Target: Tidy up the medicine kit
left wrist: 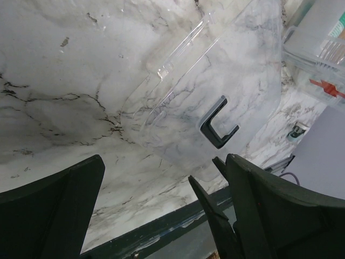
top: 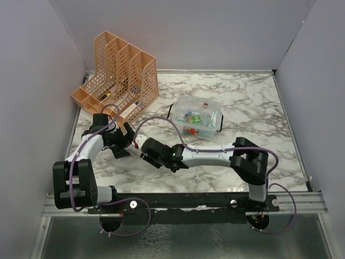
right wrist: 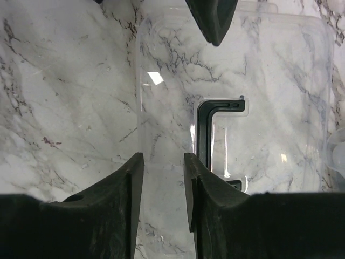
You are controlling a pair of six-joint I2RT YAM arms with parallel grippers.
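The medicine kit (top: 197,120), a clear box with colourful items inside, stands open at the middle of the marble table; its corner with a red mark (left wrist: 318,59) shows in the left wrist view. Its see-through lid (right wrist: 259,81) with the black handle (right wrist: 204,135) lies flat on the table, apart from the box. My right gripper (right wrist: 163,156) hovers over the lid's near left corner, jaws narrowed with a gap still between them. My left gripper (left wrist: 161,162) stands wide open beside the lid (left wrist: 215,70), holding nothing. Both grippers (top: 126,141) (top: 146,152) meet left of the kit.
A tall orange mesh file rack (top: 116,75) stands at the back left, close behind the left arm. White walls enclose the table on three sides. A black rail (top: 188,200) runs along the near edge.
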